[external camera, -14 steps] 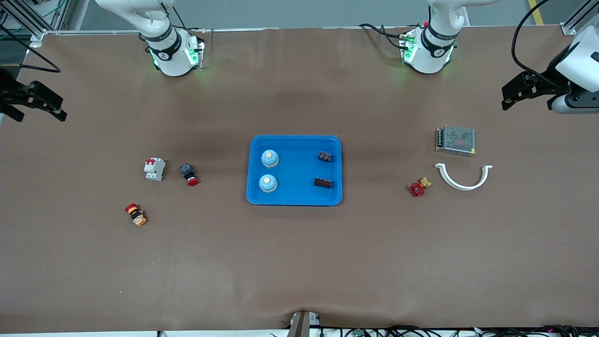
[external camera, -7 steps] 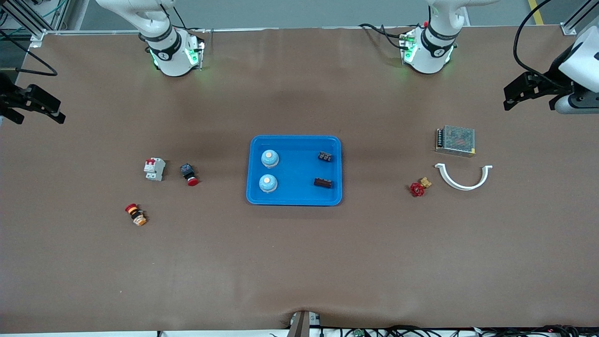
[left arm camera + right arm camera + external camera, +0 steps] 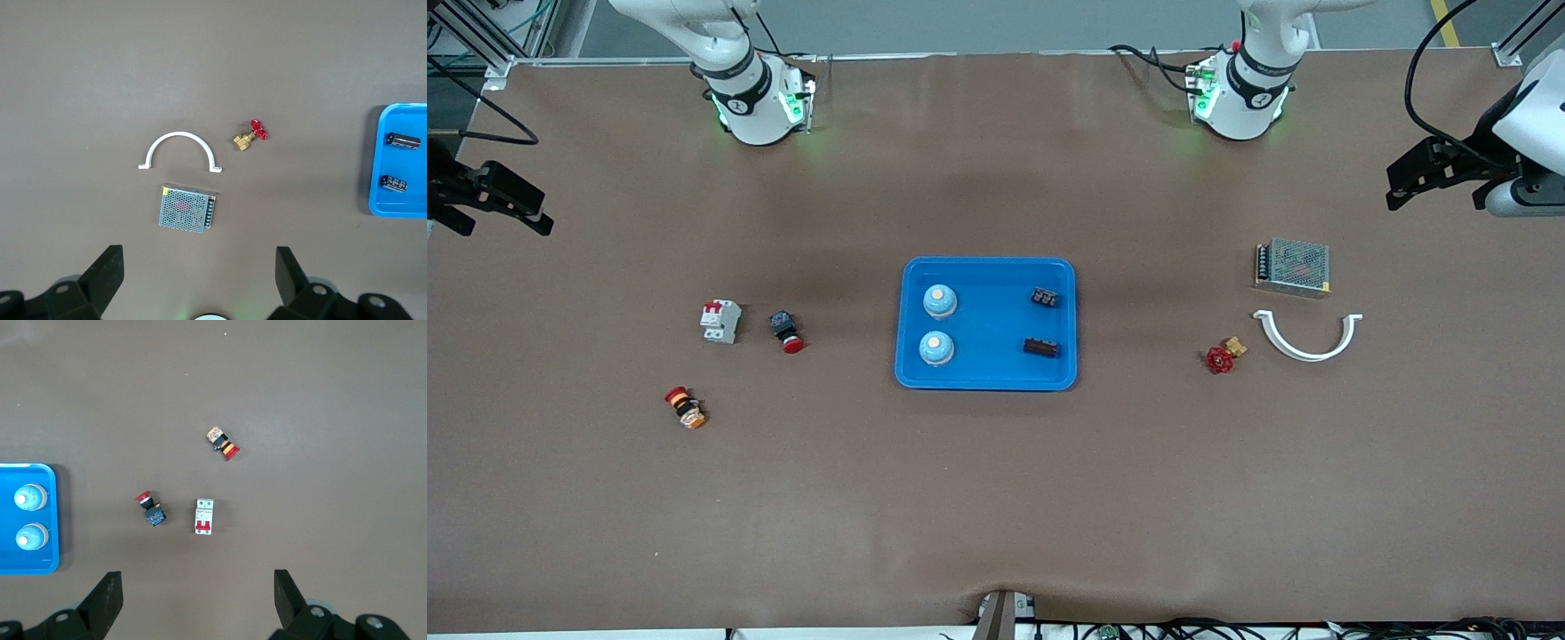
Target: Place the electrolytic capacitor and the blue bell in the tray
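The bright blue shallow plastic tray [image 3: 985, 324] lay at the middle of the brown surface [image 3: 996, 498], exactly where it had been a second earlier. Two pale blue dome-shaped bells [image 3: 940, 301] stood in it along the rim toward the right arm's end, one nearer the front camera than the other. Two small dark cylindrical electrolytic capacitors [image 3: 1045, 297] lay along the rim toward the left arm's end. None of these had shifted.

The left pincer [image 3: 1432, 171] hung above the surface's edge at the left arm's end, fingers spread and empty; it had stayed in place over the last second. The right pincer [image 3: 489, 197] hung above the edge at the right arm's end, likewise spread and empty, having stayed in place.

Toward the left arm's end sat a metal mesh-covered power supply box [image 3: 1293, 267], a white plastic half-ring clamp [image 3: 1306, 336] and a red-handled brass valve [image 3: 1224, 356]. Toward the right arm's end sat a white circuit breaker [image 3: 720, 321], a red mushroom push button [image 3: 787, 332] and a red-and-yellow button switch [image 3: 685, 407], all unmoved.
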